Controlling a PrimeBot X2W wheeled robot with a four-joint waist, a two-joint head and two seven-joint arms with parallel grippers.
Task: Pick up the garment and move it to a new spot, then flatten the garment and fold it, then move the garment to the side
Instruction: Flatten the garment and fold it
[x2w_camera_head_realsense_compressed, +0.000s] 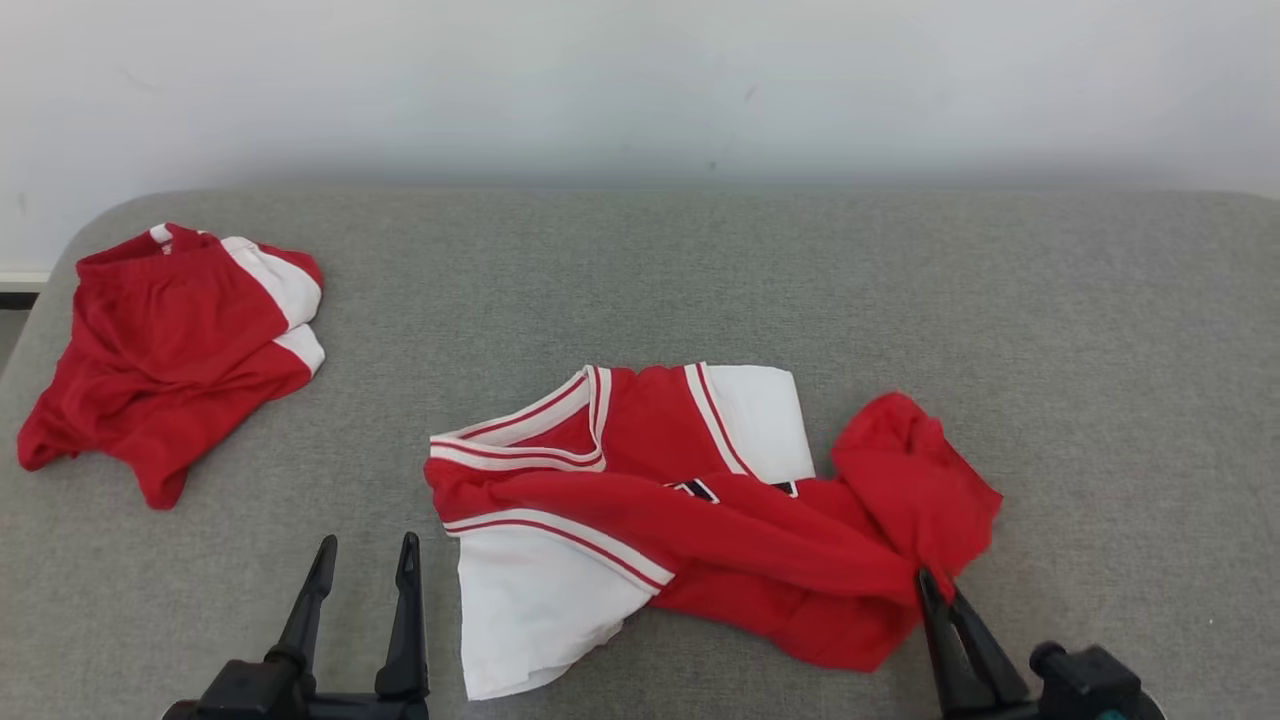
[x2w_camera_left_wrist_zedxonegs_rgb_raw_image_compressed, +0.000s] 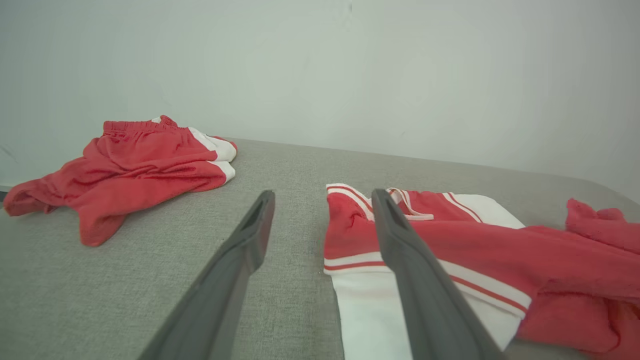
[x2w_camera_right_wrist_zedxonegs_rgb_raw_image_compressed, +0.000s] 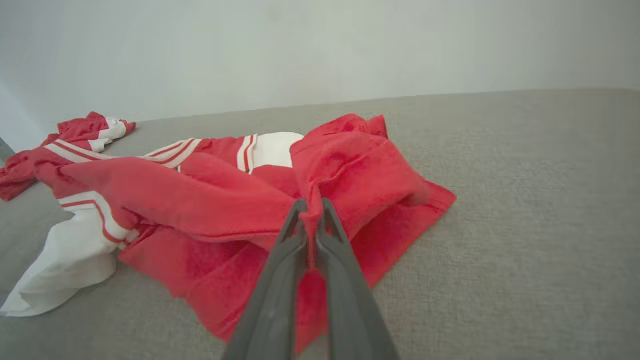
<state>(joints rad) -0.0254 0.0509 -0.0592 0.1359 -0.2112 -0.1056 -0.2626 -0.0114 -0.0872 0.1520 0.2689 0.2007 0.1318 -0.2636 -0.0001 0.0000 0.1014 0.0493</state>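
A crumpled red and white garment (x2w_camera_head_realsense_compressed: 690, 500) lies on the grey surface in the middle front of the head view. It looks like a jersey with striped trim. My right gripper (x2w_camera_head_realsense_compressed: 940, 585) is shut on a fold of red cloth at the garment's (x2w_camera_right_wrist_zedxonegs_rgb_raw_image_compressed: 225, 200) right side, where the right wrist view shows my fingers (x2w_camera_right_wrist_zedxonegs_rgb_raw_image_compressed: 295, 235) pinching the fabric. Near the front edge, left of the garment (x2w_camera_left_wrist_zedxonegs_rgb_raw_image_compressed: 450, 250), my left gripper (x2w_camera_head_realsense_compressed: 365, 560) stands open with nothing between its fingers (x2w_camera_left_wrist_zedxonegs_rgb_raw_image_compressed: 250, 235).
A second red and white piece of clothing (x2w_camera_head_realsense_compressed: 170, 350) lies bunched at the back left of the grey padded surface (x2w_camera_head_realsense_compressed: 700, 280). A pale wall rises behind the surface. Bare grey cloth stretches to the right and behind the garment.
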